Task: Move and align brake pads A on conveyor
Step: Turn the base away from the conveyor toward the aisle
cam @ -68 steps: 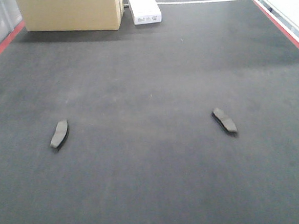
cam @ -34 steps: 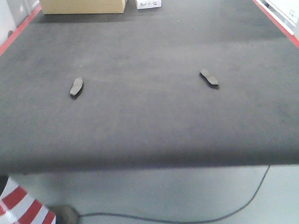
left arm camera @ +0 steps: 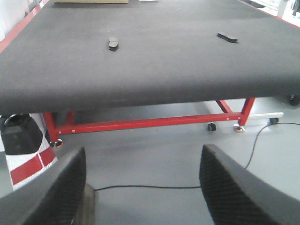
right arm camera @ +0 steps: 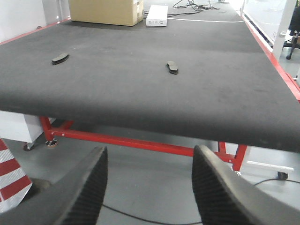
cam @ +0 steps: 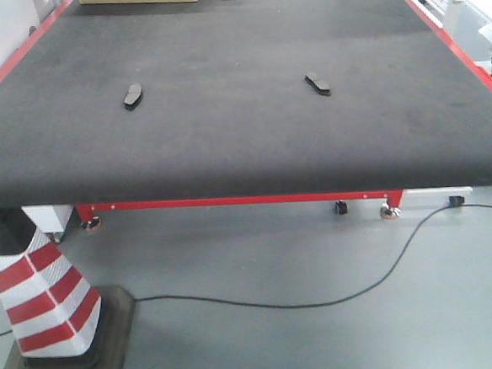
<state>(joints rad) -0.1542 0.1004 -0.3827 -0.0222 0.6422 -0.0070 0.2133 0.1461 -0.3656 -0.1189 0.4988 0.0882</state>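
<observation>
Two brake pads (cam: 133, 96) are seen lying flat on the conveyor (cam: 226, 144), well apart from each other. One is set toward the conveyor's left red edge and the other pad (cam: 317, 84) toward its right, both well back from its near end. The left gripper (left arm camera: 143, 187) is held short of the conveyor's near end, fingers (left arm camera: 56, 187) spread wide with nothing between them. The right gripper (right arm camera: 150, 187) is likewise spread and empty. A striped cone (cam: 43, 308) is stood by the conveyor's near left corner, and a cardboard box (right arm camera: 105, 11) is placed at its far end.
</observation>
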